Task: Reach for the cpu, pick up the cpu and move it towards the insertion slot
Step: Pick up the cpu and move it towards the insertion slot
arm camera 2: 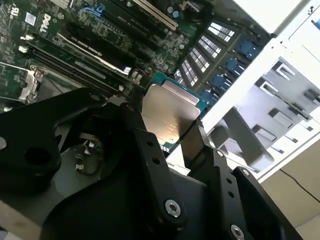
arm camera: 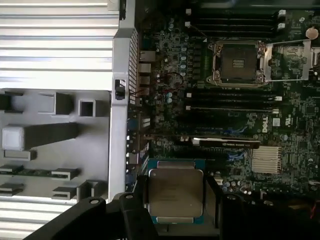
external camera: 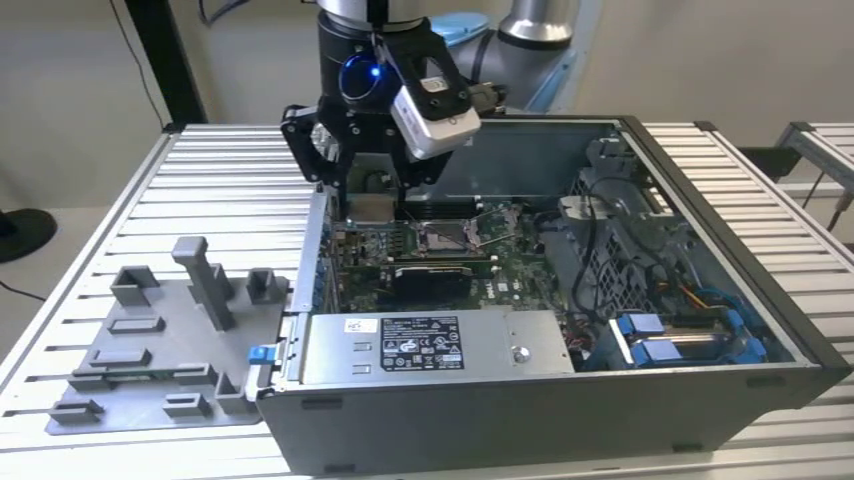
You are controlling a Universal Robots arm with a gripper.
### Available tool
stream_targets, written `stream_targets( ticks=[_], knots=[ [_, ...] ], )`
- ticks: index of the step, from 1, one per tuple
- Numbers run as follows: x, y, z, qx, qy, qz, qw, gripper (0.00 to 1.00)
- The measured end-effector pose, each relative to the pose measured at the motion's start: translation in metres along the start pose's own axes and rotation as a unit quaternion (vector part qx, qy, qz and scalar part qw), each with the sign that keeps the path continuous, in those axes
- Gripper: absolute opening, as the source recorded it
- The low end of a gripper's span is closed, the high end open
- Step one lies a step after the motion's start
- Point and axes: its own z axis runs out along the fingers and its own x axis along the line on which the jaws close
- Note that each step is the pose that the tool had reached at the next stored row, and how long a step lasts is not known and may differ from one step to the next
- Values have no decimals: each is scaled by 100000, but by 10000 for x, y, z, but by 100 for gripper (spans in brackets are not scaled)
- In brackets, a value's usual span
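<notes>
Black two-finger gripper (arm camera: 177, 184) clamped on opposite edges of the small square silvery-topped cpu (arm camera: 176, 199), held flat above the green circuit board (arm camera: 300, 117) near the grey metal computer case (external camera: 534, 410) wall; beyond, well apart, the silver-framed, dark-centred insertion slot (arm camera: 239, 62).

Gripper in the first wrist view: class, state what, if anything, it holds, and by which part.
The gripper holds the cpu by two opposite side edges, pinched between the jaws, metal top showing.

Black bolted claw (arm camera: 176, 197), silver arm (external camera: 539, 22)
</notes>
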Motion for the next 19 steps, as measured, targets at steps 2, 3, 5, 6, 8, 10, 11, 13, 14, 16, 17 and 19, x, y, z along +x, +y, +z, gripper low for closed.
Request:
stream_targets(
  ticks=[2,3,5,6,8,10,11,13,14,16,17,19],
  knots=[
    [-70,-1,-4,-1,43,-1,100000,0],
    [-102,-1,-6,-2,65,5,100000,0],
    [-167,-1,-9,-4,101,2,100000,0],
    [-198,-2,-11,-3,119,1,100000,0],
    [-260,-2,-15,0,150,3,100000,0],
    [-321,-3,-18,-3,184,6,100000,0],
    [-349,-3,-19,-2,200,7,100000,0],
    [-404,-4,-22,-3,234,8,100000,0],
    [-428,-4,-24,-2,247,10,100000,0],
    [-480,-4,-27,-4,275,8,100000,0],
    [-504,-5,-28,-1,285,10,100000,0],
    [-550,-5,-30,-6,296,7,100000,0]
  ],
)
